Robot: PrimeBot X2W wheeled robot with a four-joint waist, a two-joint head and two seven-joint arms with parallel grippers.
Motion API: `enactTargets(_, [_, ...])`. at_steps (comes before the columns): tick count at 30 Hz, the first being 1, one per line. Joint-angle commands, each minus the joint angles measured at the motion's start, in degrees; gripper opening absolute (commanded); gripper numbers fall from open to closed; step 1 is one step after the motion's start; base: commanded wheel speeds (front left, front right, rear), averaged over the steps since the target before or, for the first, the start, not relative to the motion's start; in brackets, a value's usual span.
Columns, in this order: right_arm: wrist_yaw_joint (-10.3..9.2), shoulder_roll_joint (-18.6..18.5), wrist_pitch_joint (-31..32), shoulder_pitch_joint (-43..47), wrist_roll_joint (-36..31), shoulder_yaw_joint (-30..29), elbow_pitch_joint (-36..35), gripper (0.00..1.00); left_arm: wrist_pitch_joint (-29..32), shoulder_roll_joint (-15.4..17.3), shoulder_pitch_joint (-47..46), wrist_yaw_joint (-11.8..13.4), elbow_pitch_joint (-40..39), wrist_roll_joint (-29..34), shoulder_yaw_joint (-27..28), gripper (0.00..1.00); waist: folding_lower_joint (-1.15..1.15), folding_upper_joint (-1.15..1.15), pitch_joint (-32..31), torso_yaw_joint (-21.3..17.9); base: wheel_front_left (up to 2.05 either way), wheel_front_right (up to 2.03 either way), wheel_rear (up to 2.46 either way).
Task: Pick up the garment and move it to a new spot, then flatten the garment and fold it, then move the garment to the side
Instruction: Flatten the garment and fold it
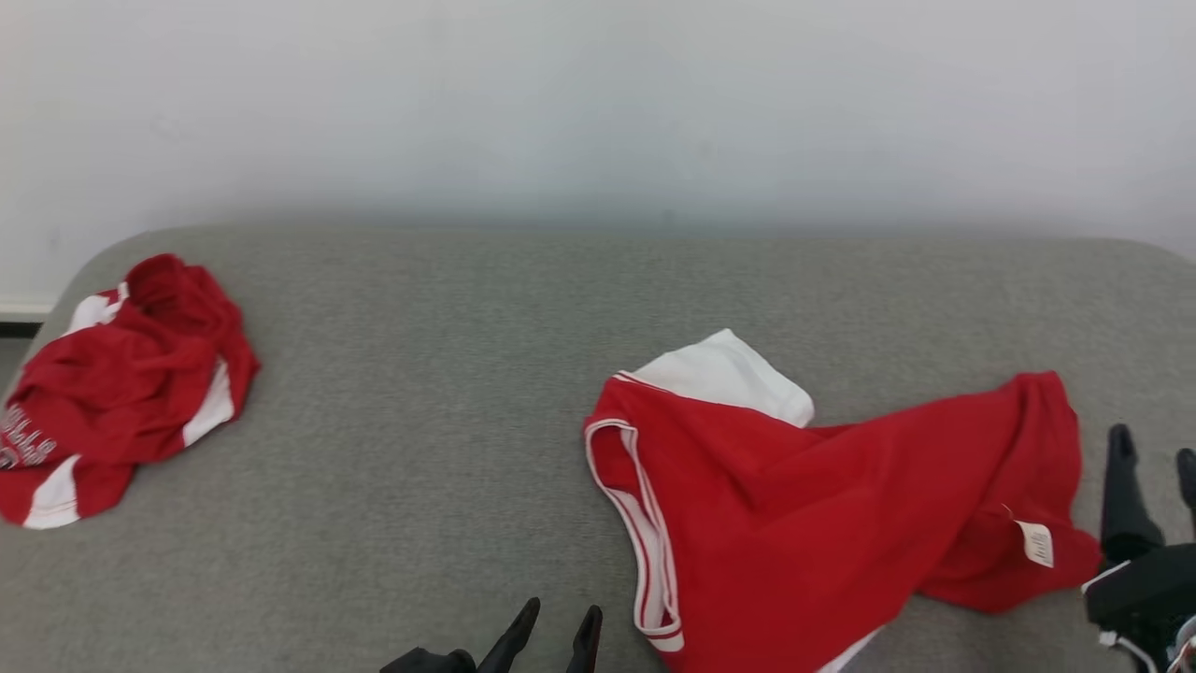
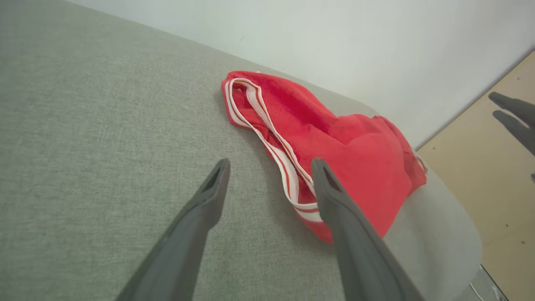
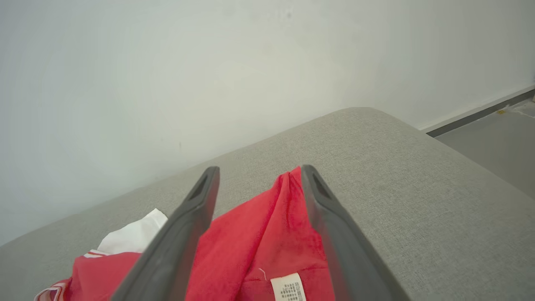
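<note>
Far left on the grey pad (image 1: 420, 374) lies the other red shirt (image 1: 121, 393), all bunched up & well apart from the rest. Next, at the bottom, is the L gripper (image 1: 559, 619), fingers spread wide w/ nothing in them, just beside the striped edge of the garment (image 1: 822, 505). The garment sits right of the middle. It's red w/ a white bit sticking out at the back, lumpy & not flat yet. A small white tag (image 1: 1035, 542) shows nr its right end. Just past that end is the R gripper (image 1: 1154, 449), fingers wide apart too & holding nothing. In its wrist view red cloth shows btw the fingers, but they don't pinch it. What could go wrong, I think: the cloth is in heaps, so a grab may catch two layers & it won't open flat. It lies close to the pad's round corner, so a hard pull that way could drag it off. And both shirts are red, so the wrong one could get picked.
</note>
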Motion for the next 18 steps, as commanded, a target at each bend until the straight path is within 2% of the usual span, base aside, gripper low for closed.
enactTargets(1, [0.15,-0.08,-0.91,1.65,-0.04,0.99,-0.9,1.0,0.43,0.32,-1.21,-0.05,0.83,-0.28,-0.41,1.0,0.0,0.0,0.19,-3.92,0.0,0.0,0.0])
enactTargets(7, [0.15,-0.03,-3.22,5.58,4.02,6.49,-0.72,1.0,2.51,0.57,-4.33,-0.07,3.55,-3.03,-5.1,1.0,0.0,0.0,1.66,-7.81,0.0,0.0,0.0])
enactTargets(17, [0.15,-0.01,-4.98,4.82,4.19,7.45,1.0,1.0,5.9,1.31,-7.51,1.07,9.61,-1.26,-7.91,1.0,0.0,0.0,2.19,-9.88,0.0,0.0,0.0])
enactTargets(18, [0.15,-0.01,-5.23,4.62,4.44,7.55,1.15,1.0,6.51,1.37,-7.73,1.38,10.25,-1.01,-8.12,0.57,0.0,0.0,2.17,-10.0,0.0,0.0,0.0])
